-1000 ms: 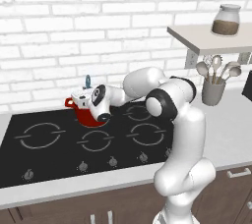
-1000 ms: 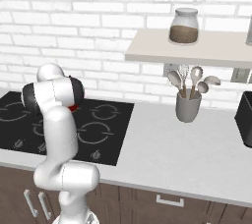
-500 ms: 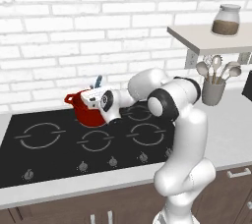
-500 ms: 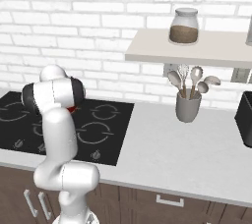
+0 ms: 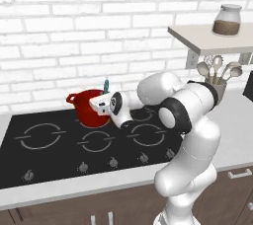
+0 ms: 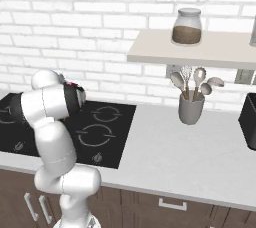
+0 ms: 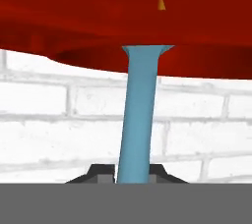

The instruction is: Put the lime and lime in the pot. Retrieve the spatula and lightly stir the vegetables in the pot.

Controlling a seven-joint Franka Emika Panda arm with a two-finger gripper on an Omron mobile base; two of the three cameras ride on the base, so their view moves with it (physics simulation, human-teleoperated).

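Stirring step in hand. Tool (image 5: 101, 104) clenched on spatula (image 7: 139, 115) handle, blade dipped inside red pot (image 5: 87, 106) on hob. Next move probably needs small gentle circles, staying inside pot rim.

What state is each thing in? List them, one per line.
gripper: shut on the spatula handle.
spatula: held, blade end reaching into the pot.
pot: upright on the stovetop's back burner, no lid.
jar: lidded, upright on the shelf.
utensil holder: upright on the counter, holding spoons and a whisk.
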